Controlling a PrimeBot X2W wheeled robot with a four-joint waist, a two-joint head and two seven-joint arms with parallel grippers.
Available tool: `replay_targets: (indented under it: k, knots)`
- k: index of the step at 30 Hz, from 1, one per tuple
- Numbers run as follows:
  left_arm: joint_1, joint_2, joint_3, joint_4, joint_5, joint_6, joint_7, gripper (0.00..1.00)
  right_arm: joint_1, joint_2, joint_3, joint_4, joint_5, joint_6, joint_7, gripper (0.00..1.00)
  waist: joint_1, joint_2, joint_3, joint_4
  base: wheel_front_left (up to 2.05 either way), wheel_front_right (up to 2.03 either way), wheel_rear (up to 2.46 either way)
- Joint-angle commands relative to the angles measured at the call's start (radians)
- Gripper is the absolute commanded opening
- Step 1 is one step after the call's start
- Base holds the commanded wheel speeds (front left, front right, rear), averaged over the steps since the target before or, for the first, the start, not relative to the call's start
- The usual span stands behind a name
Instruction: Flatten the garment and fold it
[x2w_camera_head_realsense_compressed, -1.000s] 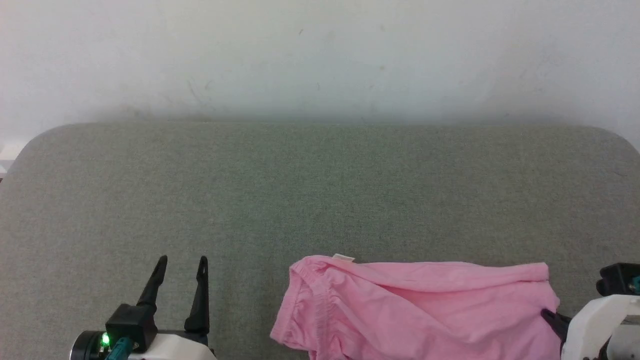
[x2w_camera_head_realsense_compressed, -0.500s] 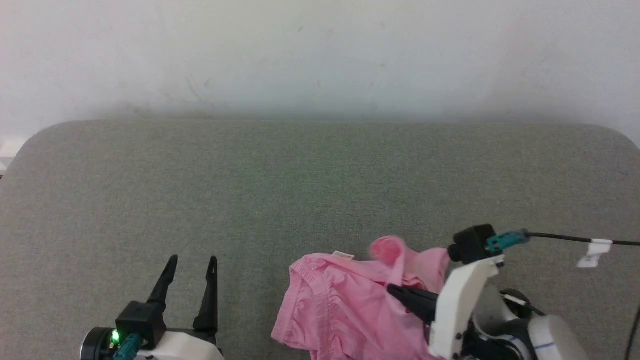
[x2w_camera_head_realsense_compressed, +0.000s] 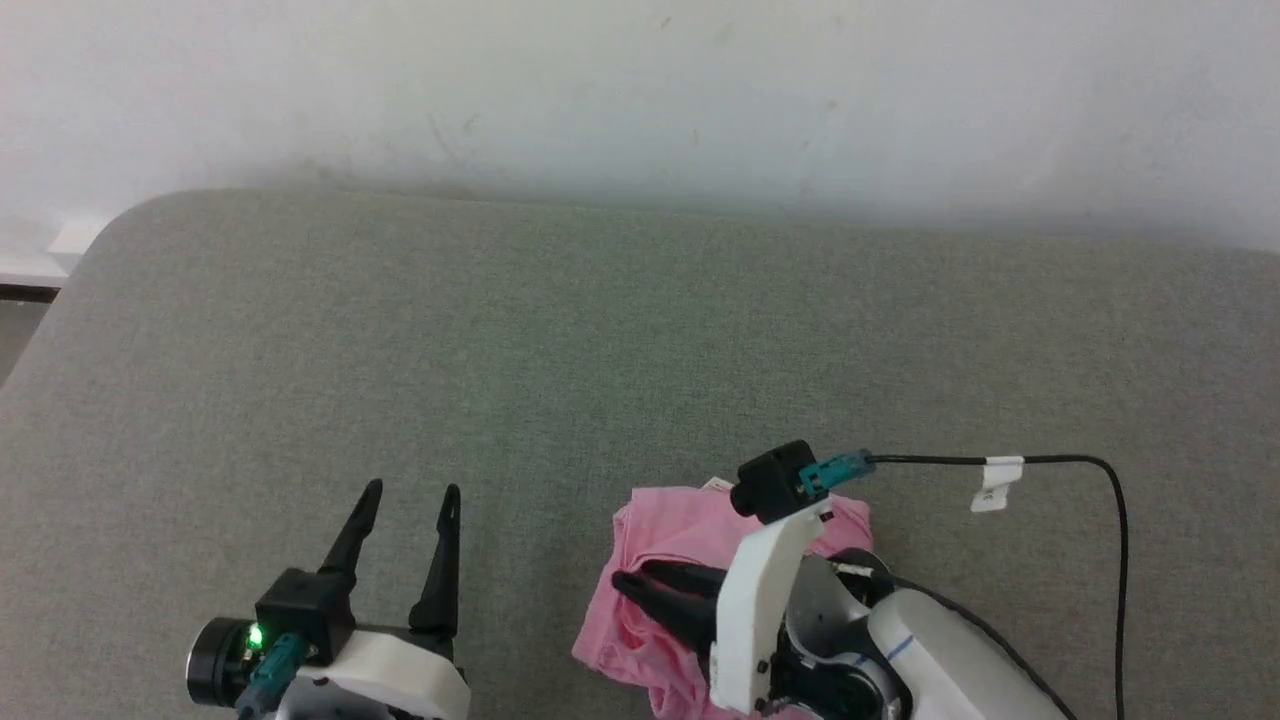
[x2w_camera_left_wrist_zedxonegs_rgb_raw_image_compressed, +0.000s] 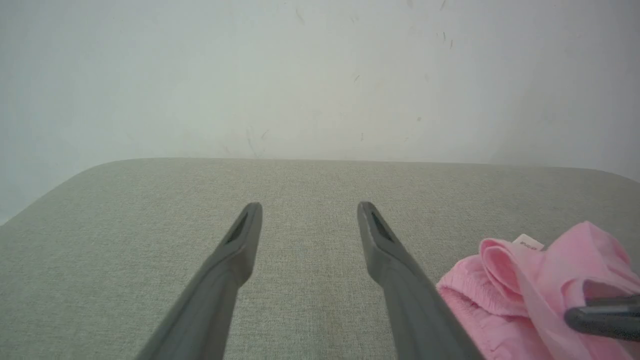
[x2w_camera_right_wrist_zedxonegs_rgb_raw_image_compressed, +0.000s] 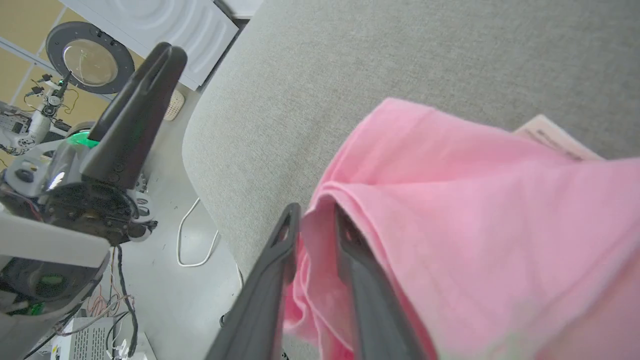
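Left gripper (x2w_camera_head_realsense_compressed: 412, 490) low at the near left, its two dark fingers spread apart and pointing far, right gripper (x2w_camera_head_realsense_compressed: 632, 580) near centre-right, white wrist angled so the fingers point left, parted slightly at a fold of the garment (x2w_camera_head_realsense_compressed: 668, 522)

Garment (x2w_camera_head_realsense_compressed: 660, 530) v. thin soft cloth; grey surface (x2w_camera_head_realsense_compressed: 600, 330) matt rough-woven fabric.

Grey fabric-covered surface (x2w_camera_head_realsense_compressed: 600, 330) carries 1 bunched pink garment (x2w_camera_head_realsense_compressed: 660, 520) near its front edge.
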Motion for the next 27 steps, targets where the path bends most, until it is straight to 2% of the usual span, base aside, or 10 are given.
replay_targets:
  k: [1, 4, 6, 9, 13, 16, 19, 27]
  knots:
    - [-0.015, -0.006, -0.001, 0.006, 0.001, -0.005, -0.003, 1.00, -0.040, 0.003, 0.030, 0.021, 0.005, 0.001, -0.025, 1.00, -0.0001, 0.0000, 0.009, 0.003, 0.00, 0.00, 0.00]
    - [-0.015, -0.009, 0.002, 0.013, 0.000, -0.004, -0.004, 1.00, -0.094, 0.003, 0.103, 0.049, -0.033, 0.001, -0.058, 1.00, -0.0001, 0.0000, 0.009, -0.003, 0.00, 0.00, 0.00]
    - [-0.014, -0.010, 0.005, 0.015, -0.001, -0.002, -0.004, 1.00, -0.135, -0.005, 0.158, 0.045, -0.099, 0.001, -0.074, 1.00, -0.0001, 0.0000, 0.008, -0.010, 0.00, 0.00, 0.00]
    - [-0.010, -0.010, 0.010, 0.017, -0.001, 0.000, -0.005, 1.00, -0.182, -0.044, 0.233, -0.002, -0.186, 0.001, -0.104, 1.00, -0.0001, 0.0000, 0.003, -0.025, 0.00, 0.00, 0.00]
    - [-0.006, -0.010, 0.020, 0.017, -0.002, 0.005, -0.005, 1.00, -0.191, -0.107, 0.238, -0.095, -0.285, 0.001, -0.190, 1.00, -0.0001, 0.0000, -0.007, -0.049, 0.00, 0.00, 0.00]
    - [0.002, -0.012, 0.029, 0.012, -0.004, 0.010, -0.006, 1.00, -0.136, -0.139, 0.154, -0.168, -0.349, 0.001, -0.273, 1.00, -0.0001, 0.0000, -0.018, -0.068, 0.00, 0.00, 0.00]
    - [0.012, -0.013, 0.036, 0.002, -0.007, 0.009, -0.006, 1.00, -0.044, -0.152, 0.021, -0.229, -0.419, 0.001, -0.335, 1.00, -0.0001, 0.0000, -0.028, -0.085, 0.00, 0.00, 0.00]
    - [0.048, -0.025, 0.071, -0.032, -0.010, 0.016, -0.006, 1.00, 0.231, -0.145, -0.346, -0.372, -0.555, 0.001, -0.425, 1.00, -0.0001, 0.0000, -0.054, -0.126, 0.00, 0.00, 0.00]
